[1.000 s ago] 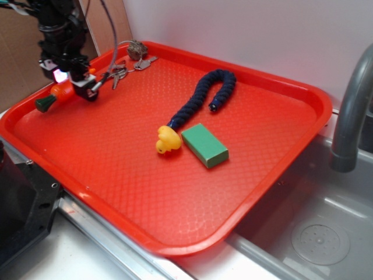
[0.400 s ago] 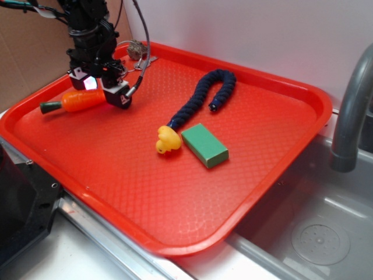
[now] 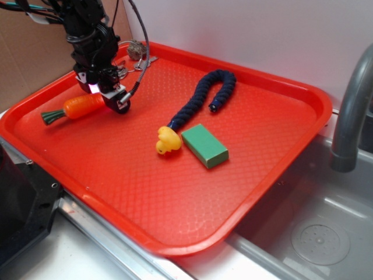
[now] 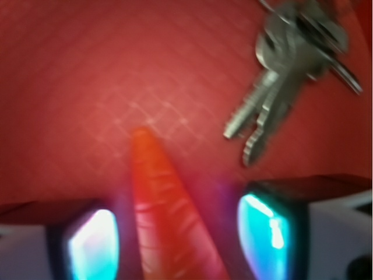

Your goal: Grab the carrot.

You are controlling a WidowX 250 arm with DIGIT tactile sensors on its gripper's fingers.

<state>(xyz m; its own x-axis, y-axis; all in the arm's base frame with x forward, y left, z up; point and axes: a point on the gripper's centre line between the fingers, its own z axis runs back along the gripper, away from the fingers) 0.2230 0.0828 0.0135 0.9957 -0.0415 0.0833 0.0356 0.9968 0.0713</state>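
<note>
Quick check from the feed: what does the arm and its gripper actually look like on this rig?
The arm is black, blocky and jointed, with a grey cable looping down its side. The gripper is black with white jaws. In the wrist view the fingertips are dark-framed and glow cyan.

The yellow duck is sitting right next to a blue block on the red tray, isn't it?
Not quite. The block beside the yellow duck is green, not blue, as the exterior view shows. The blue thing is the rope behind them. The rest is right: duck and block sit side by side on the red tray.
</note>
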